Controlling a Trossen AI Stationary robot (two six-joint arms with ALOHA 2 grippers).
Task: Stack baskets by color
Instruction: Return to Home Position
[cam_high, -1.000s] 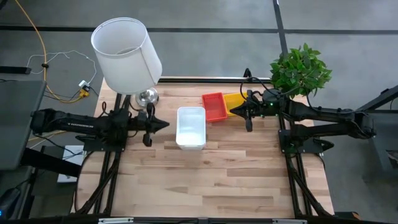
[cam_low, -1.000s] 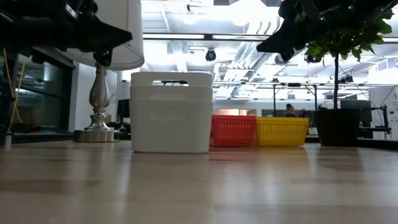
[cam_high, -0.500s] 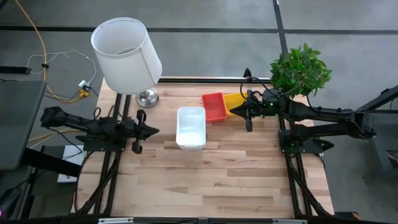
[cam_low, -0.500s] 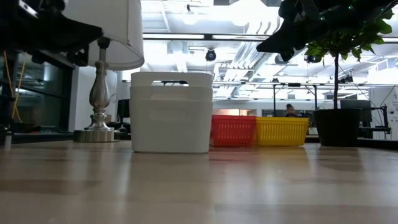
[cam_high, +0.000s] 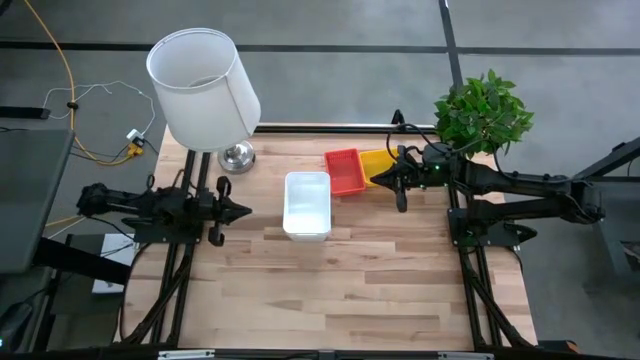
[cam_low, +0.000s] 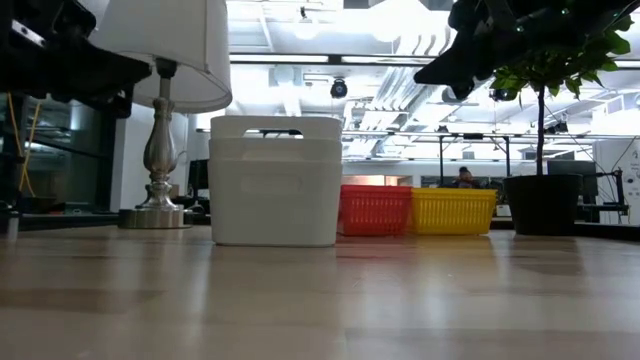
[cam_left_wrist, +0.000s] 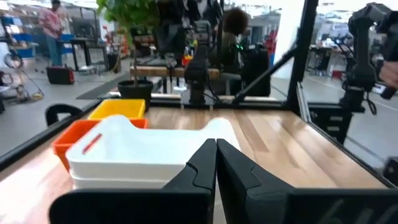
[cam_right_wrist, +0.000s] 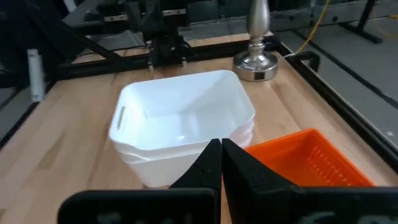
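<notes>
Nearest, the pale wooden table (cam_high: 330, 290) is showing long butcher-block planks with a soft sheen. Just past its middle, a nested stack of white baskets (cam_high: 307, 205) is sitting on the wood. They are smooth-walled plastic with rounded corners, a narrow handle slot is cut under the rim, and the layered rims are showing as thin lines down the side (cam_low: 276, 180).

Off to the left, well apart from that stack, the left gripper (cam_high: 238, 211) is hanging above the table's left edge. Its two dark, wedge-shaped fingers (cam_left_wrist: 202, 168) are pressing flat together and holding nothing.

Behind the white stack and touching its far right corner, the red baskets (cam_high: 344, 171) are resting, with the yellow baskets (cam_high: 376, 158) just beside them. Both have fine lattice walls and are standing side by side at the same height (cam_low: 374, 210) (cam_low: 453, 211). How many are nested in each I cannot tell.

At the yellow one's near edge the right gripper (cam_high: 374, 180) is hovering, its matte black fingers (cam_right_wrist: 210, 158) closing against each other, empty.

Farther back, a lamp (cam_high: 203, 88) with a white drum shade and a polished metal base is standing at the rear left. A leafy green plant (cam_high: 483, 112) in a dark pot is standing at the rear right.
</notes>
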